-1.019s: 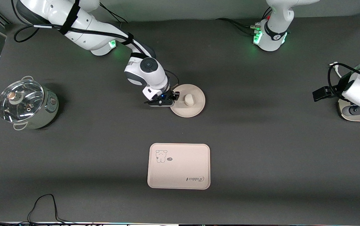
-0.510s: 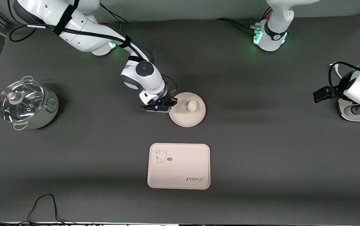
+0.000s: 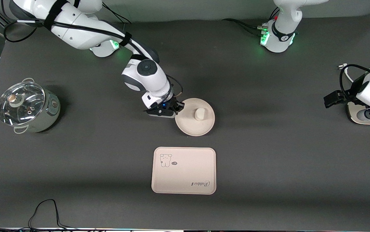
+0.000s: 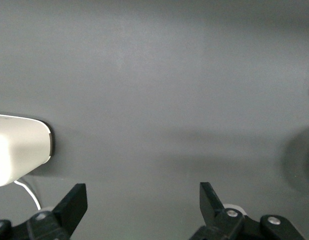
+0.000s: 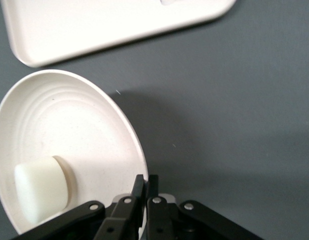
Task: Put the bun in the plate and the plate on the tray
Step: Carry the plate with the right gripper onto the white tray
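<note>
- So compared with a second ago, the plate [image 3: 195,117] has shifted toward the front camera and a bit toward the left arm's end of the table, closing in on the tray [image 3: 184,170].
- Its shadow on the table in the right wrist view looks like the plate is lifted and tilted, held only by its rim.
- Meanwhile the bun [image 3: 199,114] has stayed in the plate the whole way, sitting a little off-center.
- Over that second the right arm has stretched out more from its base, elbow swung outward, wrist angled down over the table just beside the plate.
- Right gripper [image 3: 175,108] is clamped tight on the plate's rim; in the right wrist view the fingers [image 5: 139,192] are pinched together with only the thin rim edge between them.
- Tray hasn't budged; it lies flat, nearer the front camera than the plate, with a gap of bare table between them.
- Left arm waits at its end of the table and has only drifted slightly; the left gripper [image 4: 142,207] hangs with its fingers spread wide and nothing between them.
- Glass-lidded pot [image 3: 26,107] sits at the right arm's end, same spot as before.
</note>
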You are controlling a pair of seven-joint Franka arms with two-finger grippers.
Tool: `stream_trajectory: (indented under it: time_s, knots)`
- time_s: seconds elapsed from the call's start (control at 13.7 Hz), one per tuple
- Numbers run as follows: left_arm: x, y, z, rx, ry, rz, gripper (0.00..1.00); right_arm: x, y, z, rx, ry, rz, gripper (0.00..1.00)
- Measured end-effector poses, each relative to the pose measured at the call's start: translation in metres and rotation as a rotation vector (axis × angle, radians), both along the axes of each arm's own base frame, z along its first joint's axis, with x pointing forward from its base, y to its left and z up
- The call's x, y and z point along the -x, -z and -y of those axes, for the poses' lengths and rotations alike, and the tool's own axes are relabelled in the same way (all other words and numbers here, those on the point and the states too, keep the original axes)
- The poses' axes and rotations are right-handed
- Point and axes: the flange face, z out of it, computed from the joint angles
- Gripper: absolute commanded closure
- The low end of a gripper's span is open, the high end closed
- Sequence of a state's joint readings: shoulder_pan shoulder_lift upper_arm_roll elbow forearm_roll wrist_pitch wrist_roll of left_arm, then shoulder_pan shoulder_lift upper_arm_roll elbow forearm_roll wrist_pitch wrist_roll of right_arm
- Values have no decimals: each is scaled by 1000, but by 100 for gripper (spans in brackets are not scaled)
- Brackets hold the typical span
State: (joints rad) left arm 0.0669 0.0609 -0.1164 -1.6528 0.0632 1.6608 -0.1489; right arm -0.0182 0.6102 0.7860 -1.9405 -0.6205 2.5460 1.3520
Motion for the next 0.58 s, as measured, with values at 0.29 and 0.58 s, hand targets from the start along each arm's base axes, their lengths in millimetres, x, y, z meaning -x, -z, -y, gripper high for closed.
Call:
stream_trajectory:
  time_s: [0.29,0.58]
  knots:
    - [-10,26,-1,3,0,-46,0,-50,-37,19,-56,24,43,100]
    - [-14,45,3,5,7,-87,0,-142,-73,90,-140,29,74,100]
